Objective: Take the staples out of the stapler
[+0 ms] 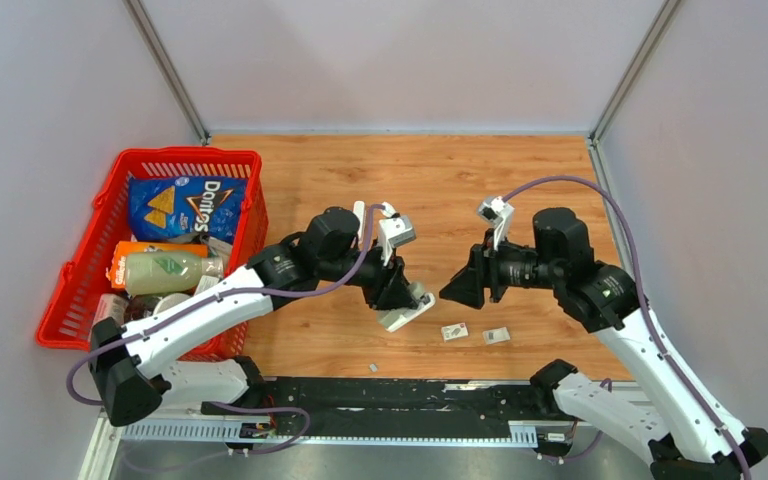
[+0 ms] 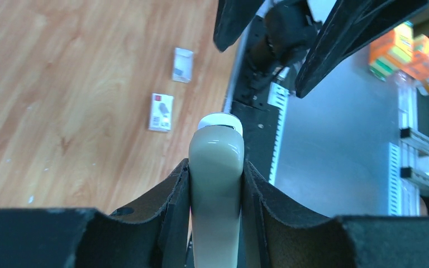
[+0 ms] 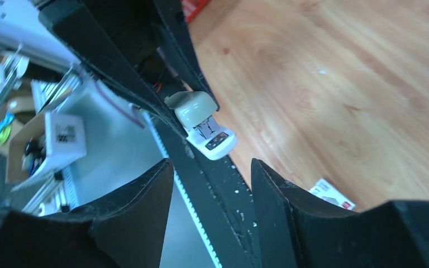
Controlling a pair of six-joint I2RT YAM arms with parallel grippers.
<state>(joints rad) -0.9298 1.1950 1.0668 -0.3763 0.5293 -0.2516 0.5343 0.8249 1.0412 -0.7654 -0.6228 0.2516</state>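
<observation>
My left gripper [image 1: 392,287] is shut on a cream and white stapler [image 1: 407,312] and holds it tilted well above the wooden table. In the left wrist view the stapler [image 2: 216,178] sits clamped between both fingers of that gripper [image 2: 216,164]. My right gripper [image 1: 457,289] is open and empty, facing the stapler from the right with a small gap. In the right wrist view the stapler [image 3: 204,124] lies beyond that gripper's spread fingertips [image 3: 212,184]. A tiny grey piece [image 1: 373,368], perhaps a staple strip, lies near the front edge.
Two small white boxes [image 1: 454,331] [image 1: 497,336] lie on the table below the grippers. A red basket [image 1: 80,270] holding a Doritos bag [image 1: 188,205] and a bottle [image 1: 165,270] stands at the left. A black rail [image 1: 390,395] runs along the front edge.
</observation>
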